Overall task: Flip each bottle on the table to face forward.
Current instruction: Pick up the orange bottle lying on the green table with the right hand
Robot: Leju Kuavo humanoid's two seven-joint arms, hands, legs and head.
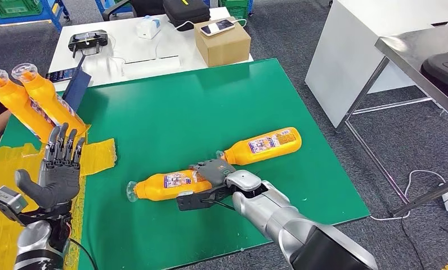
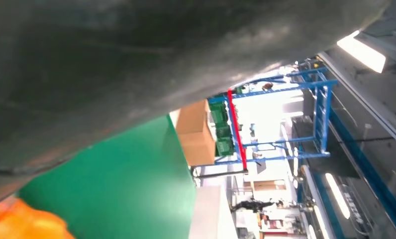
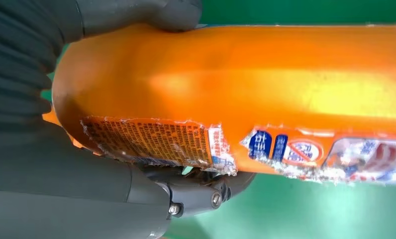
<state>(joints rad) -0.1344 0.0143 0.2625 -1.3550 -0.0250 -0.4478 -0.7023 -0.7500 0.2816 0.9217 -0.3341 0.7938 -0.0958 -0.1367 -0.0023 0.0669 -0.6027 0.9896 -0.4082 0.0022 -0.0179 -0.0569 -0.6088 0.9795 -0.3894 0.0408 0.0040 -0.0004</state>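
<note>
Nearest the lens: right hand [image 1: 210, 183], wrapped over the base end of the near orange bottle [image 1: 171, 184], thumb on one side and fingers on the other, seemingly for lifting it and carrying it to the left. Seen close from the right wrist, torn label [image 3: 161, 142] turned partway round the orange body [image 3: 265, 74]; probably just gripped, about to be lifted.

Green worktop [image 1: 171, 112] underneath, largest thing in the scene. Plenty of bare green toward the far edge and far right corner; less toward the near edge, just behind the gripped bottle, so any lift better directed away from that edge.

Second orange bottle [image 1: 264, 145] lying flat just beyond the right hand, label up, cap close to the gripped bottle's base; a possible snag if the lift swings sideways.

Two more orange bottles [image 1: 33, 101] standing upright side by side at the left edge over crumpled yellow sheeting [image 1: 95, 154], caps pointing up.

Left hand [image 1: 56, 171] raised at the near left corner, palm open, fingers spread, holding nothing, well clear of the work.
</note>
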